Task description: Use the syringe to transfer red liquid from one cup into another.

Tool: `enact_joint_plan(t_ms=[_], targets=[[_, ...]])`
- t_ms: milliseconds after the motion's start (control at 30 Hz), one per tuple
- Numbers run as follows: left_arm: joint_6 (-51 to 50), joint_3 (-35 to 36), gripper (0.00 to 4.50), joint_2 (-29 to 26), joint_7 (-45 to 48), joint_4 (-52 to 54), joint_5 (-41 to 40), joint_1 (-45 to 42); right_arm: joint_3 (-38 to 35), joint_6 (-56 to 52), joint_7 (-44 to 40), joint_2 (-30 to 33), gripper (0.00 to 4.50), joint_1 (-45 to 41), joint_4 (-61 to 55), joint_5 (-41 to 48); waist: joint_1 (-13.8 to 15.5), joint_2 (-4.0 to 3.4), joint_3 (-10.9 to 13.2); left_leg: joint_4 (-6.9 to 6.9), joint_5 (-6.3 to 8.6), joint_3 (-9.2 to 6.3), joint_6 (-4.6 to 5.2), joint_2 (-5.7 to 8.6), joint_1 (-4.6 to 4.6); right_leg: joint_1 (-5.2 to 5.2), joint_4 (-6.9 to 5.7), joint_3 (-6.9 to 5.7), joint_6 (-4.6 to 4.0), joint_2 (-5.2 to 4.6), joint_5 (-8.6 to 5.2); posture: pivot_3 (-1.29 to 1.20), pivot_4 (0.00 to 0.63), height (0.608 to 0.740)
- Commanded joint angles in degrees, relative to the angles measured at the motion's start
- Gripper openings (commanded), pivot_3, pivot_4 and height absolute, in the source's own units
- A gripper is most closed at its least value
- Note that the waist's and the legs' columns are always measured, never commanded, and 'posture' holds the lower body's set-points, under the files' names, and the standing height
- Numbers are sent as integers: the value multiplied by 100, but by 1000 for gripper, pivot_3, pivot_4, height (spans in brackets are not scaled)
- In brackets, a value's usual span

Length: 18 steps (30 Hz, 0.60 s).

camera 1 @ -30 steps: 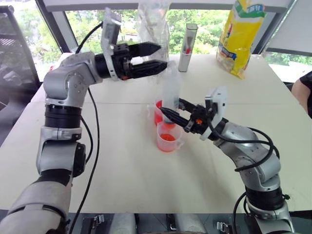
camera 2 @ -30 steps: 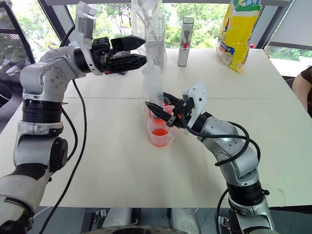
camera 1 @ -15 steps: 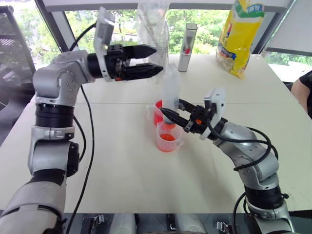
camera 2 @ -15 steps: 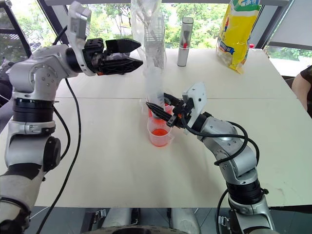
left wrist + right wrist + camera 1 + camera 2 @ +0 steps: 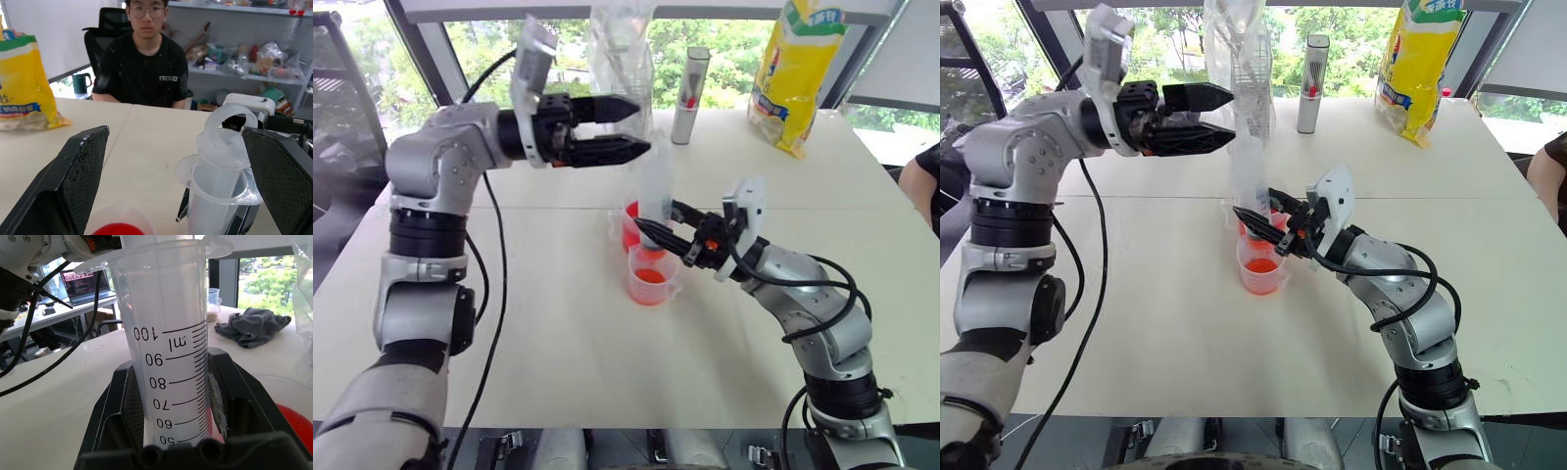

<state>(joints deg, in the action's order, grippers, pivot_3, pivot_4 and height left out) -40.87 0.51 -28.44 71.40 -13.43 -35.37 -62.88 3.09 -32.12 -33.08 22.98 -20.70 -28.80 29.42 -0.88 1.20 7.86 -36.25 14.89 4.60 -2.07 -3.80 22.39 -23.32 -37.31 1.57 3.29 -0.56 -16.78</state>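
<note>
The pale desk [image 5: 558, 343] spreads out under my arms, with a person in a black T-shirt [image 5: 144, 63] seated at its far side in my left wrist view. Toward the far right stands a tall yellow bag [image 5: 798, 69], and near the far middle a crumpled clear plastic bag [image 5: 619, 49] rises beside a silver cylindrical tube [image 5: 689, 95]. My left fingers [image 5: 631, 125] are held high above the desk, pointing level toward my right and spread wide with nothing between them; they sit just beside the top of the syringe [image 5: 656, 186], whose ringed white plunger end shows between them in my left wrist view without touching either one. My right fingers [image 5: 649, 233] are clamped shut around the lower barrel of that syringe, gripping it upright so the printed graduation marks run up past them in my right wrist view. The syringe's lower end hangs over the smaller cup [image 5: 652, 275], which stands nearer to me and holds a shallow layer of red liquid [image 5: 650, 277]. Directly behind it, touching or nearly so, is the larger cup [image 5: 629, 225], tinted red and partly hidden by the syringe and my right fingers. I cannot tell whether the syringe's tip touches the liquid.
</note>
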Motion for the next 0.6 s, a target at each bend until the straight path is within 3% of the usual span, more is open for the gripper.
enact_joint_plan(t_ms=[33,233,533,567,600], targets=[[181,-65,4470,83,-6,70,79,-127,-51,103,3,17,1419,-112,-131,-4,1,0,0,0,0,0,0,0,0,0,0,0,0,0,0,0,150,740],[294,-170,4470,271,-28,65,160,-167,-40,85,29,27,1419,-112,-163,9,-1,0,0,0,0,-1,0,0,0,0,0,0,0,0,0,0,150,740],[118,-194,409,399,90,284,18,-103,-21,94,43,51,1419,-90,-156,17,-6,0,0,0,0,-1,0,0,-1,0,0,0,0,1,0,0,150,740],[92,-198,40,402,112,310,-4,-94,-19,95,41,53,1419,-90,-155,17,-7,0,0,0,0,-1,0,0,0,0,-1,0,0,1,0,0,150,740],[58,-203,40,402,136,334,-30,-85,-20,95,39,55,1419,-91,-153,19,-6,0,0,0,0,-1,0,0,-1,0,0,0,0,1,0,0,150,740]])
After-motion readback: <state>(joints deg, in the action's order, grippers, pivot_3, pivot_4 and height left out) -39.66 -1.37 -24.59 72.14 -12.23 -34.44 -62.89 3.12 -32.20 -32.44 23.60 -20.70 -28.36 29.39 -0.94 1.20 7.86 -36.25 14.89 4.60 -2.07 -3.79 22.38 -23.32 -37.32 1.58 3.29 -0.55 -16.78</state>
